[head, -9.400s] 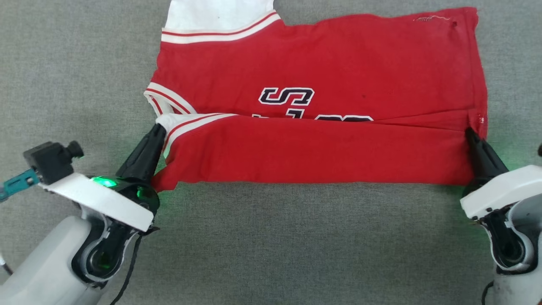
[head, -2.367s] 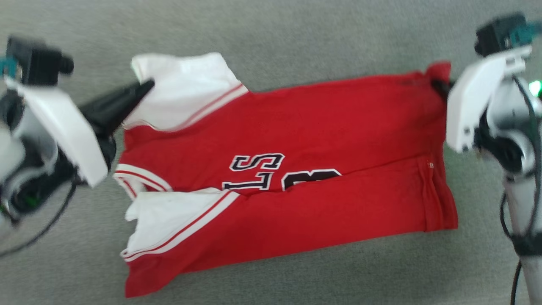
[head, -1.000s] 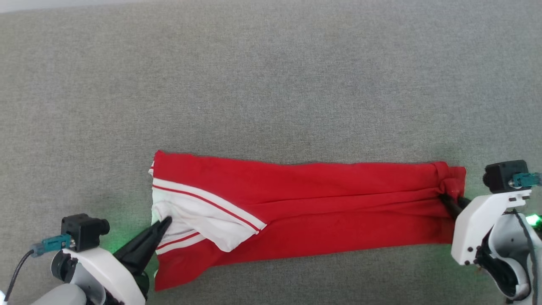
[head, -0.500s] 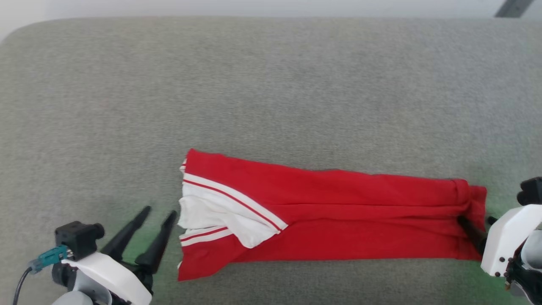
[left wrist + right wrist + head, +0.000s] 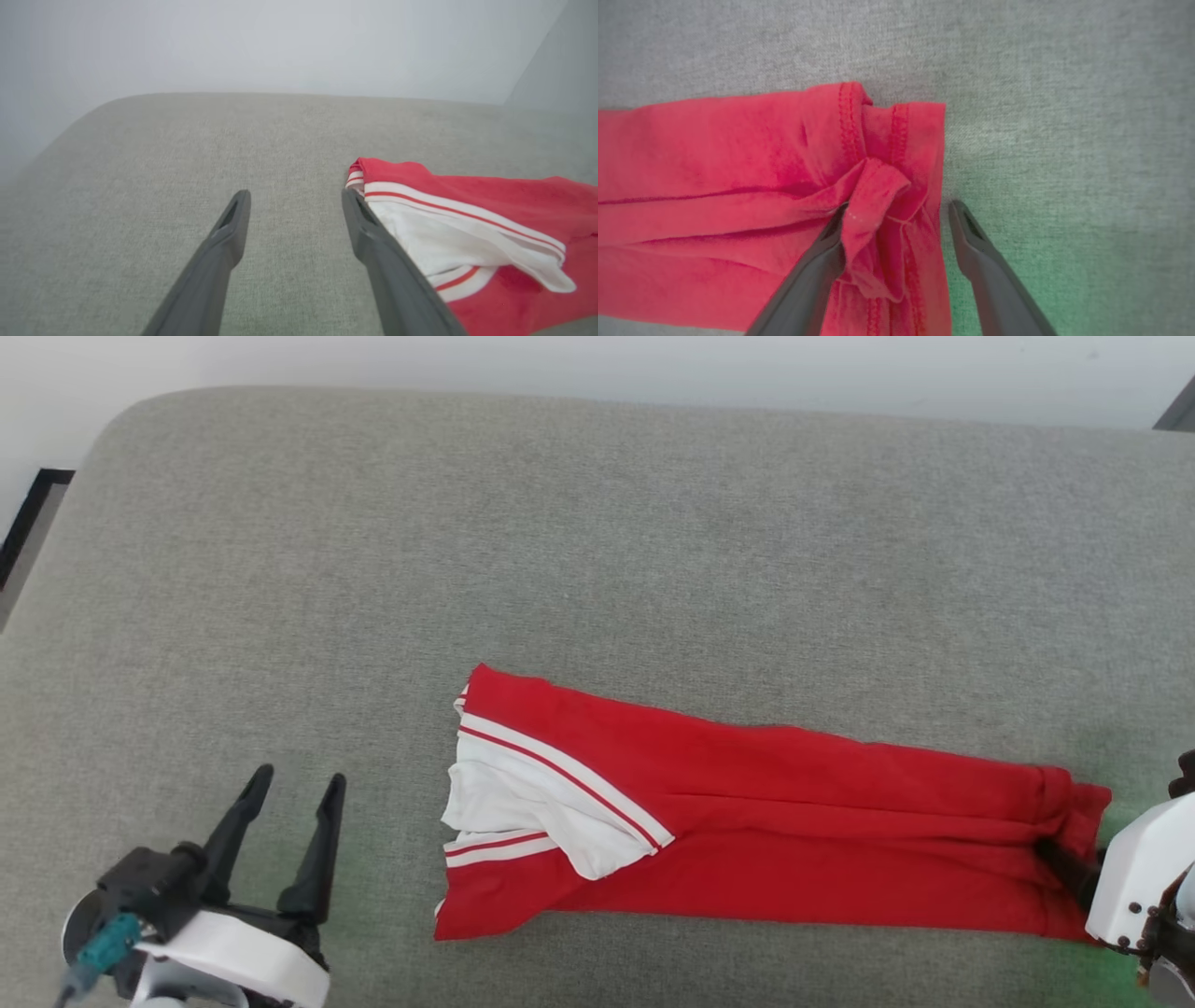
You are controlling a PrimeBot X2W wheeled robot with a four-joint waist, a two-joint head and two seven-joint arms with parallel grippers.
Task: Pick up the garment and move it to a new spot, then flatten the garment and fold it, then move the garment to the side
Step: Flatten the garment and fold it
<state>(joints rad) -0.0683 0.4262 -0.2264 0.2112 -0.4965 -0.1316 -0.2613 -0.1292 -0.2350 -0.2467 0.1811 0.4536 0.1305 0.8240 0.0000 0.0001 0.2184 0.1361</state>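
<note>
We see a wide grey fabric-covered bench [image 5: 597,523] with a rounded far-left corner and a pale wall [image 5: 597,359] behind it. The garment [image 5: 794,840] lies on the near half of the bench, right of centre. It is folded lengthwise into a long red band that runs from the middle of the bench out to its right side.

At the band's left end a white sleeve [image 5: 523,803] with red-and-white striped trim lies folded over on top of the red cloth.

The left pincer [image 5: 300,777] sits at the lower left, off the garment's left end and not touching it. Its two dark fingers are spread apart over bare grey fabric, with nothing between them.

The right pincer [image 5: 899,206] is at the garment's right end, and its fingers are also spread apart. One finger [image 5: 817,270] lies against the bunched cloth, and the other rests on bare bench just beside the hem edge.

A small puckered fold of the stitched hem [image 5: 878,186] stands loosely between the fingers and is not clamped. A faint green glow [image 5: 1004,280] tints the bench there.
</note>
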